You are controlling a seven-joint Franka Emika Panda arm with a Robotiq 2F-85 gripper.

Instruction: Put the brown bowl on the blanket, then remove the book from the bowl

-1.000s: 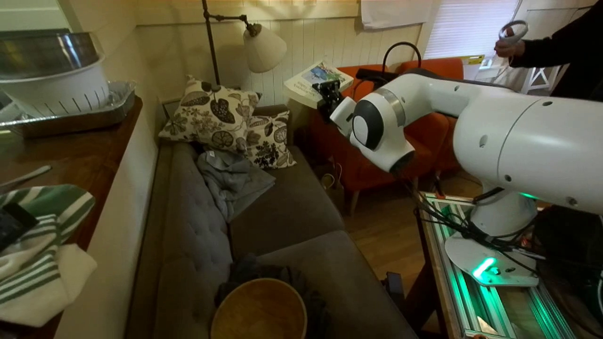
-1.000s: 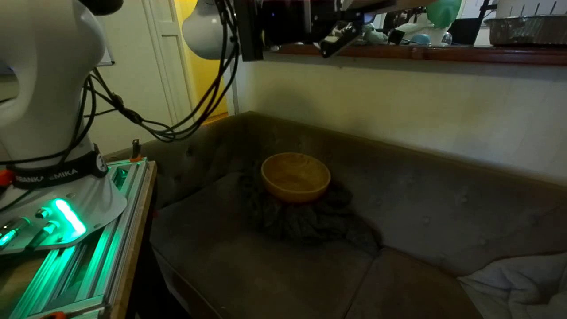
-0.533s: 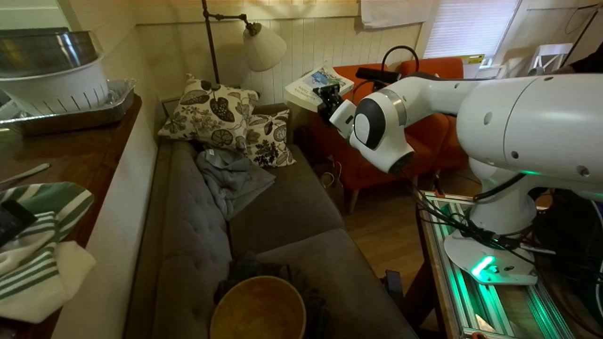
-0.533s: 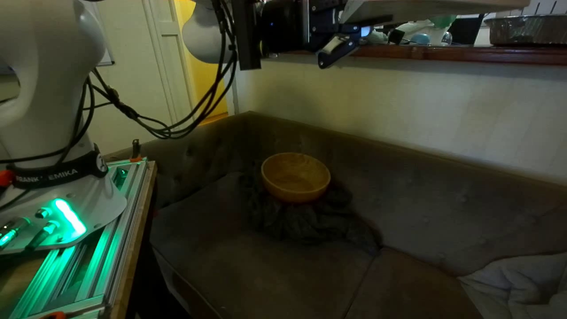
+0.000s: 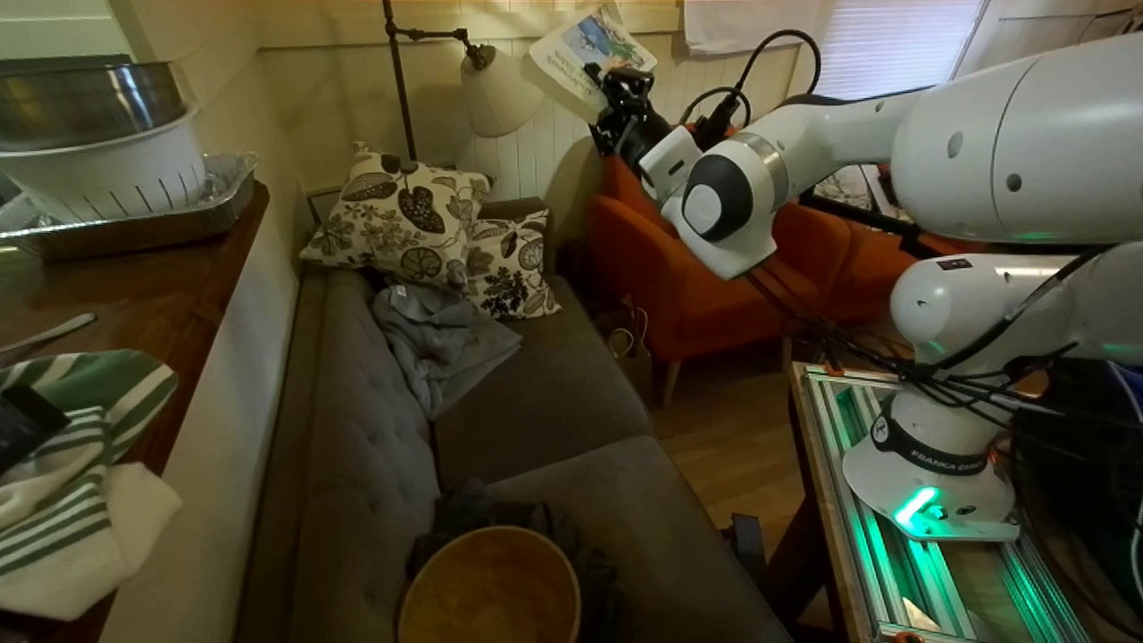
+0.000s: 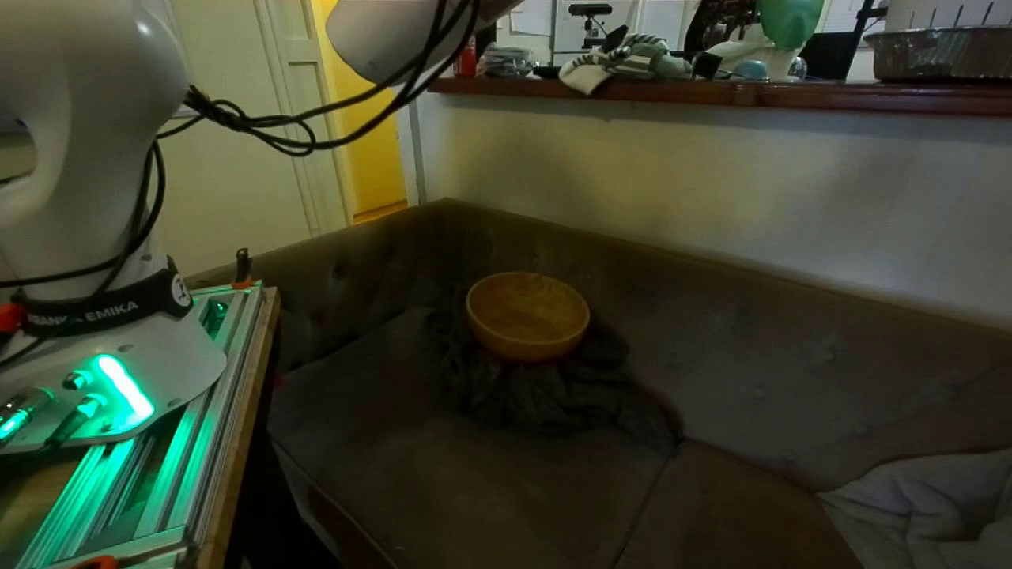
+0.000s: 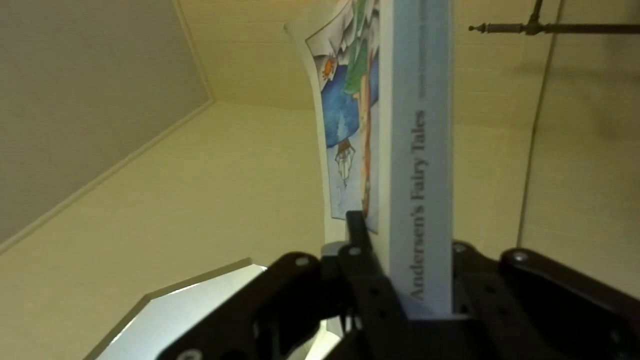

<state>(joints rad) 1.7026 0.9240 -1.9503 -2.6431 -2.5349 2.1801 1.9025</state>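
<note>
The bowl (image 6: 528,318) sits mouth-up on the crumpled blanket (image 6: 541,399) on the sofa (image 6: 443,482). The arm (image 6: 87,174) stands alongside; behind, a worktop (image 6: 743,95) carries a cloth (image 6: 644,65) and foil tray (image 6: 941,55).

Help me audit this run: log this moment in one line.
brown bowl: on blanket, open side up | book: aloft, outside bowl | end effector: closed on book

Sofa (image 6: 735,379) dim; robot base (image 5: 960,493) glowing green; window blind (image 5: 897,45) bright.
</note>
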